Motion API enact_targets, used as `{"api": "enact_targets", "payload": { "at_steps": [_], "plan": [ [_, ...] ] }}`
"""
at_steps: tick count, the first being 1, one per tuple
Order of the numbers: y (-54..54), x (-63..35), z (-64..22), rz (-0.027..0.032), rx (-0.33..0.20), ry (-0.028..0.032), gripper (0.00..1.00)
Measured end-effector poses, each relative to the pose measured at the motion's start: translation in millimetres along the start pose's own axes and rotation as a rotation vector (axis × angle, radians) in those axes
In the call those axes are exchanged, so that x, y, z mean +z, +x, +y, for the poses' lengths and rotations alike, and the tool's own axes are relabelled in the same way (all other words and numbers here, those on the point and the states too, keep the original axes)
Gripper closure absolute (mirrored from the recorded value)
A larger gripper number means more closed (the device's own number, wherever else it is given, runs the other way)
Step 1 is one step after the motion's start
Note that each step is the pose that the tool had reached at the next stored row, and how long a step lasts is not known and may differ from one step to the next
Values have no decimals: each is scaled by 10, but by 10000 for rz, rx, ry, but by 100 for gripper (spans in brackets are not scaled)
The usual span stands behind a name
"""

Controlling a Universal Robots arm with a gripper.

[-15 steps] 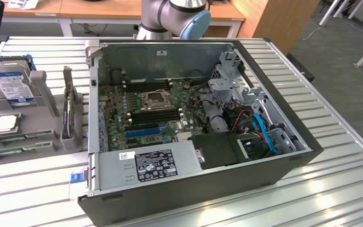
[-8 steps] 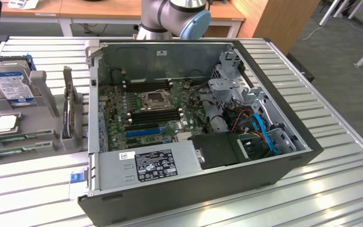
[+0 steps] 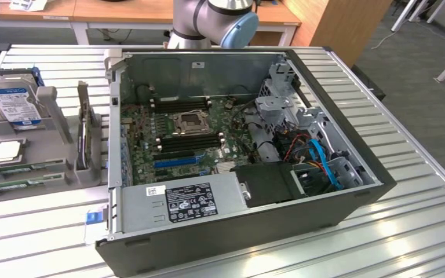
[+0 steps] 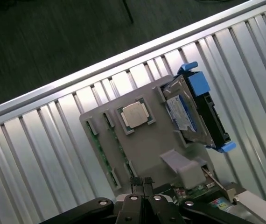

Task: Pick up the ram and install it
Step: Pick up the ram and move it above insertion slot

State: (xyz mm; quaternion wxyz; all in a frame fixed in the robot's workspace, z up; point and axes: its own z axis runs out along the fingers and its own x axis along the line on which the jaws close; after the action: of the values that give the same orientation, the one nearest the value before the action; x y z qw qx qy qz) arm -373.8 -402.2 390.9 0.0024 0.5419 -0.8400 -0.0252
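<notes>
Arm (image 3: 211,20): only the base and one blue-capped joint show behind the computer case (image 3: 315,208); the rest is cut off at the frame top. Wrist view looks down on the grey holder (image 4: 147,149). The hand (image 4: 142,180) hangs over the holder's edge, fingers clenched together with nothing between them, touching nothing.

Ram (image 3: 23,169) (image 4: 100,150): stands on its long edge in a slot of the holder on the bench (image 3: 408,231), to the exterior view's left of the case and apart from the hand. A second green stick stands just beside it.

Also on the holder: hard drive (image 4: 189,112) upright in a blue caddy, processor chip (image 4: 135,114) flat in its recess, an expansion card (image 3: 86,127) on edge nearest the case. Case lies open side up, with black memory slots (image 3: 183,141) by the socket and a power supply (image 3: 183,202) at the near end.

Hard to make out: a dark shape at the exterior view's far left edge. In the wrist view the hand's links cover the holder's near end.
</notes>
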Motion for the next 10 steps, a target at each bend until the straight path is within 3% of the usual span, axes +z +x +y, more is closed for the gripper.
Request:
{"api": "enact_targets", "payload": {
  "at_steps": [10],
  "plan": [
    [0, 0, 0, 52, -1153, -27, 90]
  ]
}}
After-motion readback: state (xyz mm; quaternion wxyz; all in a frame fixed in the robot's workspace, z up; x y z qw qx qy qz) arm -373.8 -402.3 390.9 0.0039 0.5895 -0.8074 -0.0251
